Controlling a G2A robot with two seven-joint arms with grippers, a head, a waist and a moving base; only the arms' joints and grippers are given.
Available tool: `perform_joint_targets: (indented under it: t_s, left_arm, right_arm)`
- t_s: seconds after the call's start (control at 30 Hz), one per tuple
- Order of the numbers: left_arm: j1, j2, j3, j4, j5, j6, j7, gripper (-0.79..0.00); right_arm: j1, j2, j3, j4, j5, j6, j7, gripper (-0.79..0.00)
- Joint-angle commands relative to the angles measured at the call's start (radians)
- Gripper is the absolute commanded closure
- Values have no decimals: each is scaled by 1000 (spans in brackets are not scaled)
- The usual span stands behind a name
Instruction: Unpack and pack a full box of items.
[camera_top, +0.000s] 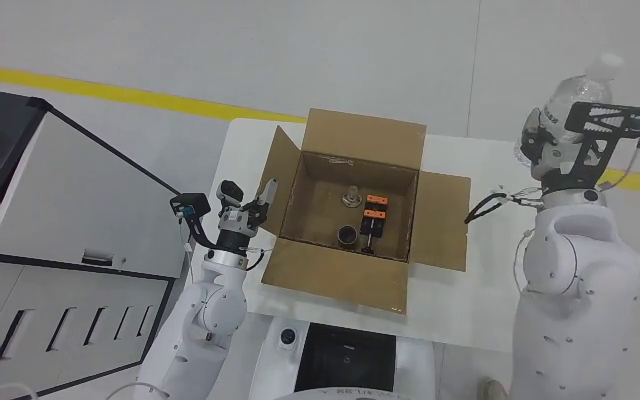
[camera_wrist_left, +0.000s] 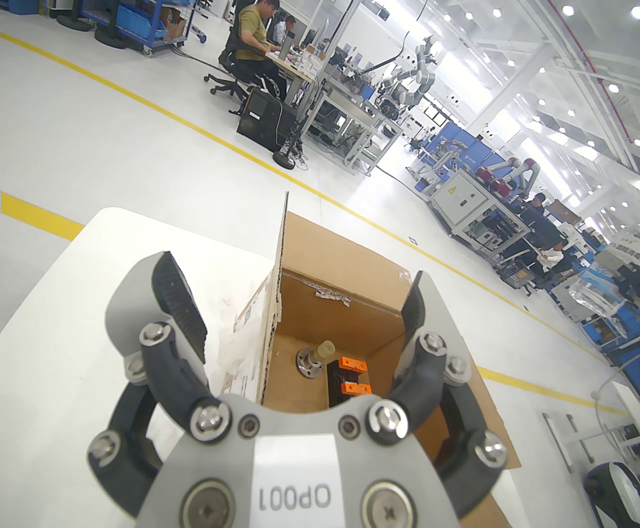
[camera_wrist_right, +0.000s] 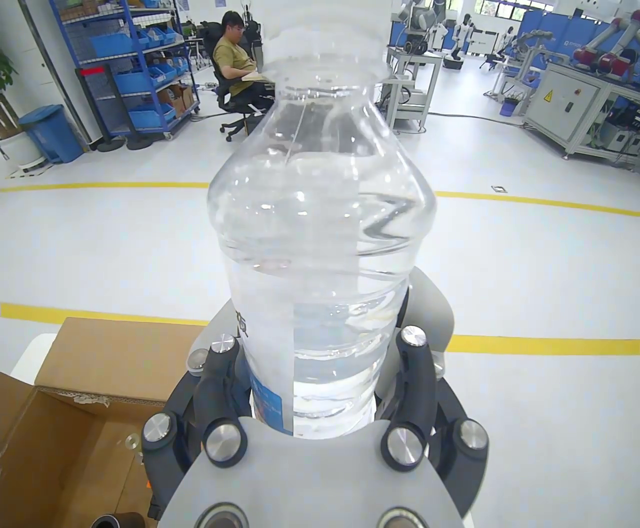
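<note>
Top view with both wrist views, at one moment of the unpacking-and-packing task. The cardboard box (camera_top: 335, 275) (camera_wrist_left: 340, 280) (camera_wrist_right: 115, 350) stood open at the middle of the white surface (camera_top: 470, 310), all four flaps folded outward.

On the box floor lay three items:
- a flanged metal piece (camera_top: 351, 197) (camera_wrist_left: 312, 360) standing upright
- an orange-and-black part (camera_top: 374, 212) (camera_wrist_left: 350, 380) just beside it
- a dark cylinder (camera_top: 346, 236) (camera_wrist_right: 112, 520) nearer the robot

The right claw (camera_top: 575, 130) (camera_wrist_right: 320, 350) was pinching a clear water bottle (camera_top: 565, 105) (camera_wrist_right: 320, 240) around its lower body. The bottle's long axis ran straight out from the wrist, cap end leading. That arm was raised high, holding the bottle well apart from the box, out beyond the box's right-hand flap and above the surface edge. The box opening therefore lay to the robot's left of the bottle and below it.

The bottle would probably have to be carried leftward and down, whether it was bound for the box or for the bare surface beside it. Which of the two was intended cannot be told.

The left claw (camera_top: 250, 195) (camera_wrist_left: 292, 280) was spread wide and held nothing. It hung just outside the left flap, aimed forward along the box's left side. It was the nearer claw to the three items. The left forearm rose from near the robot's body, wrist roughly level.
</note>
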Motion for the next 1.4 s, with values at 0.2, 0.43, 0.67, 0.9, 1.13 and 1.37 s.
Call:
perform_joint_targets:
  t_s: [0.2,0.43,0.67,0.9,1.13,1.37]
  left_arm:
    - [0,0,0,0,0,0,0,-785]
    - [0,0,0,0,0,0,0,-785]
    - [0,0,0,0,0,0,0,-785]
    - [0,0,0,0,0,0,0,-785]
    - [0,0,0,0,0,0,0,-785]
    - [0,0,0,0,0,0,0,-785]
  right_arm:
    - [-34,6,44,116,73,-52,-213,0]
    - [27,28,161,372,103,-153,-451,0]
    - [68,41,211,492,99,-197,-484,0]
    - [68,41,211,492,99,-197,-484,0]
    - [44,49,223,672,128,-250,-685,0]
    - [133,77,262,990,87,-319,-902,0]
